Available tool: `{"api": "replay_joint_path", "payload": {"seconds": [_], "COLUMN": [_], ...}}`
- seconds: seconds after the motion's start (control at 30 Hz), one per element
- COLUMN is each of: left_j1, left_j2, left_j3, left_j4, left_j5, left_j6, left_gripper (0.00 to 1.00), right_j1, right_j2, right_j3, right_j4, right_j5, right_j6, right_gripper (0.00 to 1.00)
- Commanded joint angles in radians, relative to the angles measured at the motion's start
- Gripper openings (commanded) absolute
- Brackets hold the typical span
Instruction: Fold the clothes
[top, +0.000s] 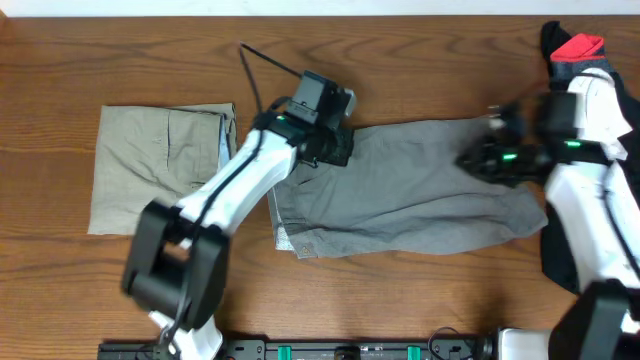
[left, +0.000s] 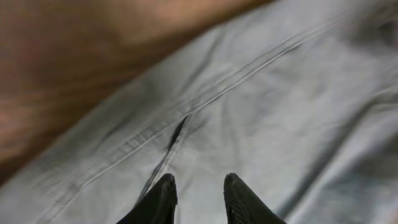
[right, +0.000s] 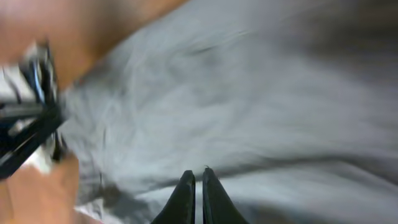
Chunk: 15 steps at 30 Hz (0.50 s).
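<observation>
Grey shorts (top: 410, 200) lie spread across the middle of the table, with seams and a pocket slit showing in the left wrist view (left: 249, 106). Folded khaki shorts (top: 160, 170) rest flat at the left. My left gripper (top: 332, 148) hovers over the grey shorts' upper left edge, open, with only cloth showing below the gap (left: 198, 185). My right gripper (top: 478, 157) is over the upper right part of the grey shorts (right: 249, 106). Its fingers are shut (right: 194, 177), and nothing clearly shows between them; that view is blurred.
A black and red item (top: 575, 48) lies at the table's back right corner. A thin black cable (top: 268, 65) runs behind my left arm. A dark rail (top: 330, 350) lines the front edge. Bare wood table (top: 420, 70) shows behind the grey shorts.
</observation>
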Motion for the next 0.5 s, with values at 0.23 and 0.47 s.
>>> {"api": "replay_joint_path", "payload": {"seconds": [0.23, 0.47], "left_j1": [-0.001, 0.001], "left_j2": [0.145, 0.209], "left_j3": [-0.005, -0.005], "left_j4": [0.010, -0.002], "left_j5": [0.032, -0.057], "left_j6": [0.008, 0.049], "left_gripper": [0.28, 0.28], "right_j1": [0.271, 0.273], "right_j2": [0.253, 0.338], "right_j3": [-0.114, -0.114], "right_j4": [0.333, 0.127], "right_j5": [-0.104, 0.089], "right_j6": [-0.085, -0.054], "right_gripper": [0.05, 0.04]}}
